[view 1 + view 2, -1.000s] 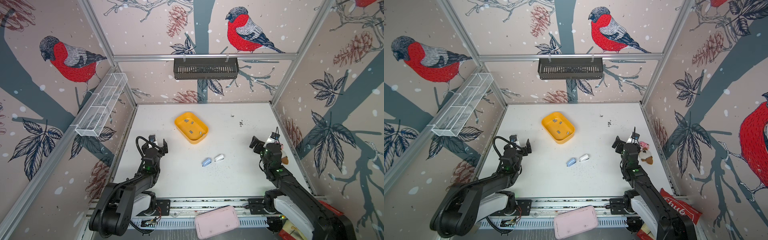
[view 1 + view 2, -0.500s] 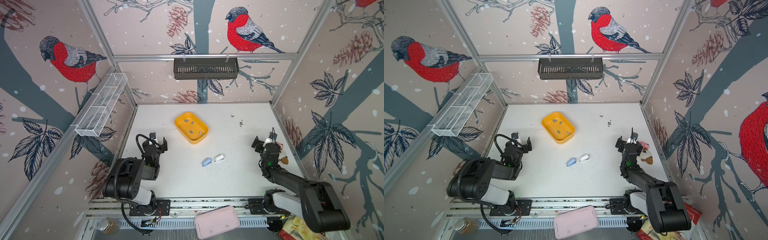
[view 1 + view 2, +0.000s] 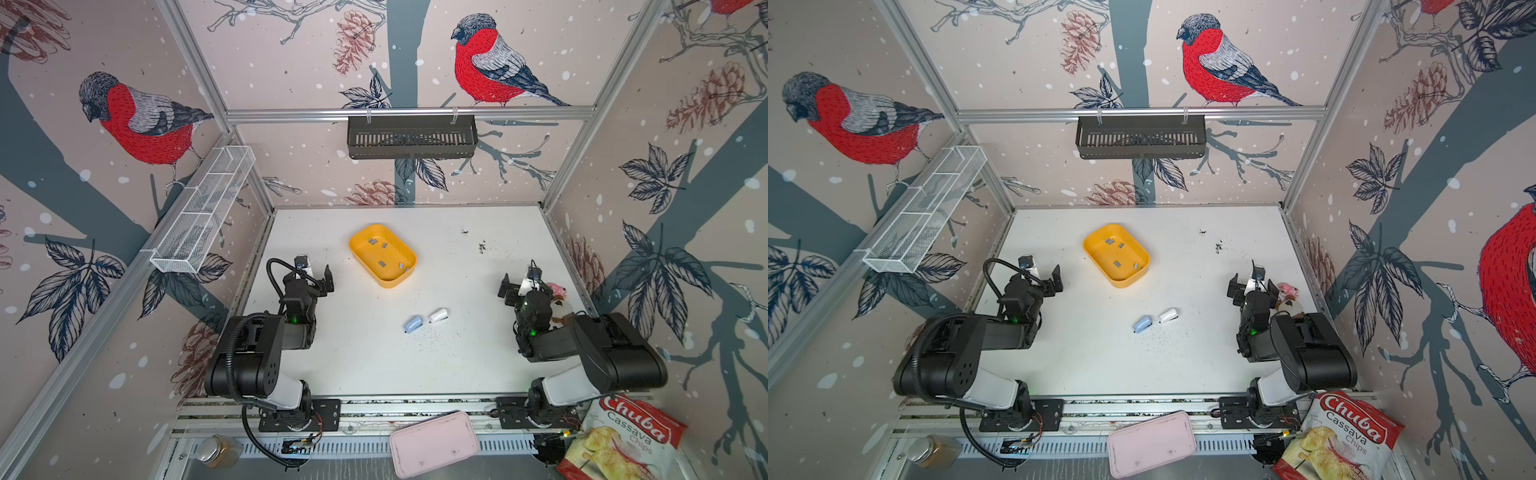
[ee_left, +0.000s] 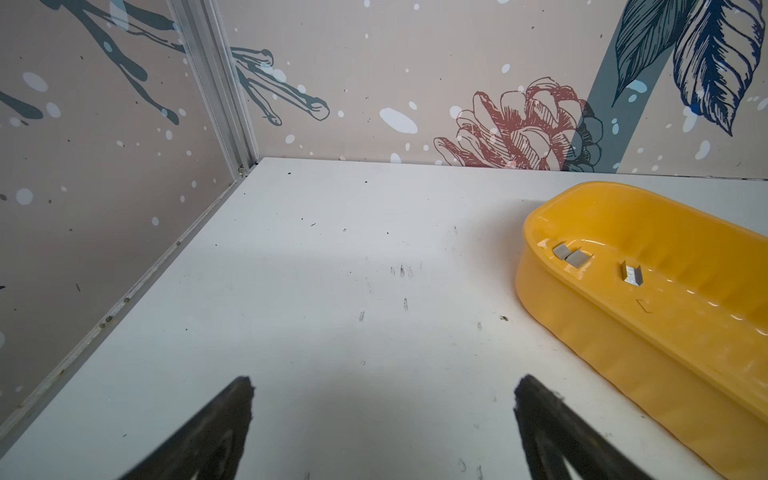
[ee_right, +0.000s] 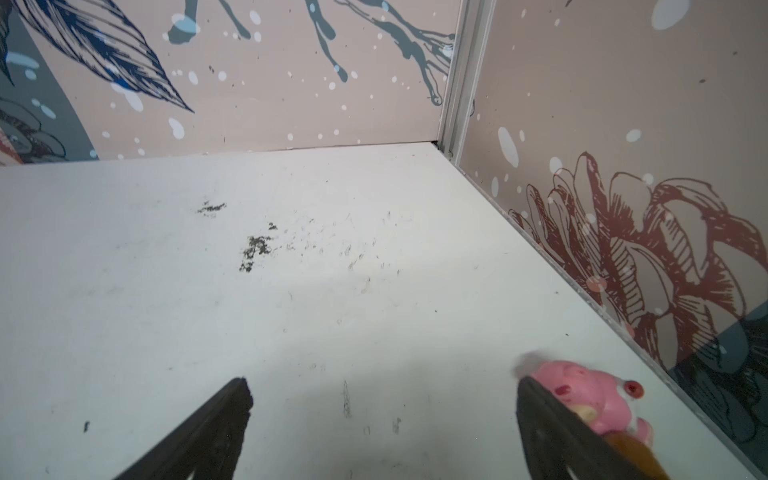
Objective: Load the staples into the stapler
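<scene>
White flat tabletop (image 3: pixel 365 357) fills the floor of the cell in both top views. On it, toward 11 o'clock from its middle, sits a yellow oval plastic tray (image 3: pixel 391 283) with a raised rim.

The left gripper (image 3: pixel 317 272) hangs at 9 o'clock over bare table, jaws spread wide and holding nothing. In the left wrist view, the tray's wall (image 4: pixel 623 365) is beside it. The right gripper (image 3: pixel 519 285) hangs at 3 o'clock, likewise spread wide and empty, with a small pink plastic toy figure (image 5: pixel 582 395) just beside one finger.

At 5 o'clock from the tray, well apart from it, two mini staplers lie side by side: a pale blue one (image 3: pixel 413 323) and a white one (image 3: pixel 438 315).

The staples (image 3: pixel 381 263) are tiny flat grey metal strips, short and rectangular. They are scattered loose on the tray's floor, some toward 11 o'clock and some toward 4 o'clock. The left wrist view shows two strips (image 4: pixel 570 255) touching and a third close by.
</scene>
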`<state>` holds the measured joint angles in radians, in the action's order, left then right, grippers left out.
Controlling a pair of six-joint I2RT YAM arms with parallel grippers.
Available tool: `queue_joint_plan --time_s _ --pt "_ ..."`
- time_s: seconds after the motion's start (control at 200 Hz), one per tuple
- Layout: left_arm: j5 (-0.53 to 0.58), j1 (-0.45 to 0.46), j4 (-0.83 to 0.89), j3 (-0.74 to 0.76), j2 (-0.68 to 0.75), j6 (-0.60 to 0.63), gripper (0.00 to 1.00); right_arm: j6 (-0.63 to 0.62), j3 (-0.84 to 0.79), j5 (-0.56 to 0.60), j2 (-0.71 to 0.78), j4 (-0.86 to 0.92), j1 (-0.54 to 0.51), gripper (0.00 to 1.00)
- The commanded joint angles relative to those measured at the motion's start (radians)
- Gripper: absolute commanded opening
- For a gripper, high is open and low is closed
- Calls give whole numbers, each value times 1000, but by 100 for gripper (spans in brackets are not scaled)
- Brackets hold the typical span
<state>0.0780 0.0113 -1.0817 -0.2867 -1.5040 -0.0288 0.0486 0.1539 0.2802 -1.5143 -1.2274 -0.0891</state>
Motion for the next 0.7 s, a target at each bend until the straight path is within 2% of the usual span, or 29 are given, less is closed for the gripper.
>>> queue_joint_plan --time_s 0.0,0.105,0.49,0.595,0.695 --pt "-8 -1 -14 -4 4 -4 98 3 64 -116 12 -4 46 99" --pt "-11 -2 -14 -5 4 -5 98 25 87 -131 17 50 67 100" --pt "-13 -3 -15 -5 5 -5 98 24 82 -126 13 34 66 99" --pt "-14 -2 -15 -5 5 -5 98 -12 60 -268 19 3 85 100" --pt "-14 -3 -14 -4 4 -5 98 -14 64 -289 19 6 90 100"
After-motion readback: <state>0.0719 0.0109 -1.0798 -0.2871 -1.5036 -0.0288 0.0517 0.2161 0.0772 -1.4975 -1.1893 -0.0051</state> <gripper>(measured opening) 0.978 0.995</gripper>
